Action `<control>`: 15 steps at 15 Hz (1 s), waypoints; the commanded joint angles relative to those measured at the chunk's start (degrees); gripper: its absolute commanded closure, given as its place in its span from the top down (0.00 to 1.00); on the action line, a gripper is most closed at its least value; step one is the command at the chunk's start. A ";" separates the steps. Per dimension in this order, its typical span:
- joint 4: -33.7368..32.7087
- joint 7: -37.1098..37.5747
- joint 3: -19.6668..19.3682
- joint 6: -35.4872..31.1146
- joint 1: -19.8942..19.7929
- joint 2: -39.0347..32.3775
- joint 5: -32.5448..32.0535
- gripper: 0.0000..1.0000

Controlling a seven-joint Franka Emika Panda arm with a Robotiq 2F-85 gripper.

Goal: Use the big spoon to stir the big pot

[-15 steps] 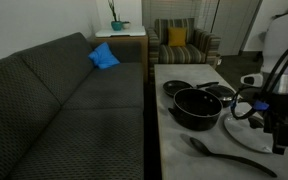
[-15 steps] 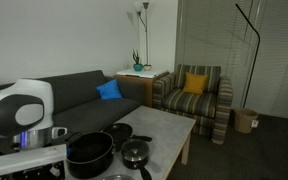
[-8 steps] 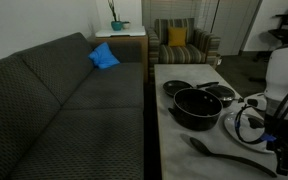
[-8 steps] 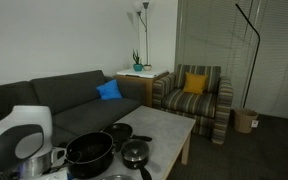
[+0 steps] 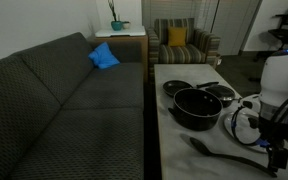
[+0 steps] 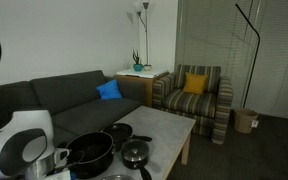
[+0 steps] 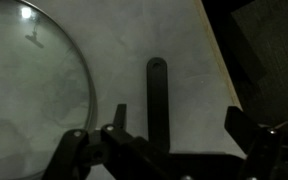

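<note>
**Matt black cookware on smooth pale stone**

The table (image 7: 189, 40) looks like smooth, pale marble with faint veining. The big spoon (image 7: 157, 95) is matt black, plastic by the look. The lid (image 7: 39, 70) is clear, glossy glass with a thin metal rim. The big pot (image 5: 196, 108) is black with a dull sheen. The sofa (image 5: 74, 110) is dark grey woven cloth, and the armchair (image 5: 180, 42) is striped fabric.

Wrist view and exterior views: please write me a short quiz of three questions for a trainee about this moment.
1. True or false: the gripper is shut on the big spoon.
2. In the wrist view, what lies beside the spoon's handle? A) glass lid B) cup C) book
3. Fill in: in an exterior view, the big pot stands on the ____.
Key: 1 false; 2 A; 3 table.
</note>
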State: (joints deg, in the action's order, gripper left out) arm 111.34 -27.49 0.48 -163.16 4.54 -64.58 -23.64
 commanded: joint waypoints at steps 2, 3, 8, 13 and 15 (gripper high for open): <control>-1.80 5.01 -4.36 -3.28 6.72 -3.43 -2.92 1.00; -2.43 5.27 -4.54 -3.37 7.43 -4.32 -3.14 1.00; -8.97 3.63 -4.28 -3.94 7.17 -10.02 -3.28 1.00; -18.93 1.99 -2.49 0.54 2.52 -16.24 -1.32 1.00; -22.10 0.16 -0.95 2.07 0.25 -18.29 -1.31 1.00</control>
State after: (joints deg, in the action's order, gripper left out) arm 94.83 -24.02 -3.12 -164.11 8.62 -79.45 -25.19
